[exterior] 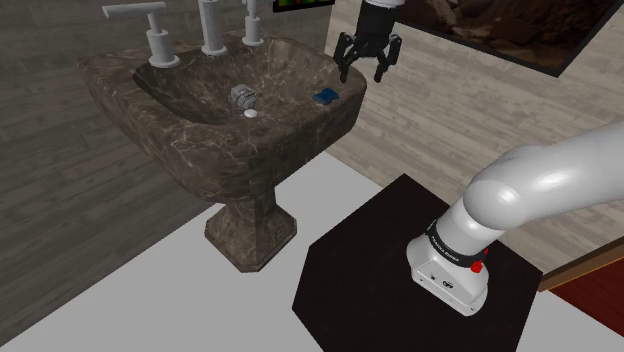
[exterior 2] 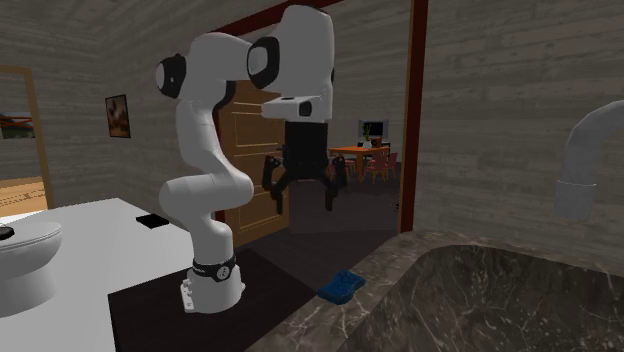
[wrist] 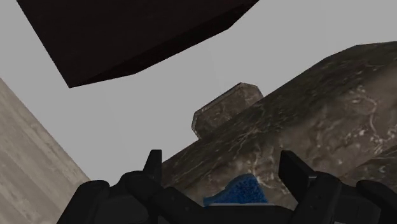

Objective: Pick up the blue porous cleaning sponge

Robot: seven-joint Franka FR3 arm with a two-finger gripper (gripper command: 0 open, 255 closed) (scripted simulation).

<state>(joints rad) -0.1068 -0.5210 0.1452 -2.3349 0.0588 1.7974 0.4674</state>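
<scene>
I am holding the pincer (exterior: 363, 76) above the near corner of a dark, marbled pedestal sink (exterior: 200, 150), its two black fingers spread wide with nothing between them. The blue sponge (exterior: 324, 96) is lying flat on the sink's broad rim, at the shoulder view's right, outside the basin and close to the outer edge. In the wrist view the blue sponge (wrist: 238, 191) is showing low between the open fingers, which are not touching it. The second exterior view is showing the pincer (exterior 2: 303, 195) hanging well above the sponge (exterior 2: 341, 287).

I am judging the sponge to be very light, soft and springy. It should squash under pressure rather than slip, and it is not fragile. Its pitted surface should give the pads plenty of bite. It looks like a low, flat pad, so I am planning to bring the fingers down on either side of it and close across its narrower span, low on its side faces and almost at the rim. With the edge so near, a sideways nudge could push the sponge off the sink. A small metallic object (exterior: 242, 95) is lying in the basin, well apart from the sponge.
</scene>
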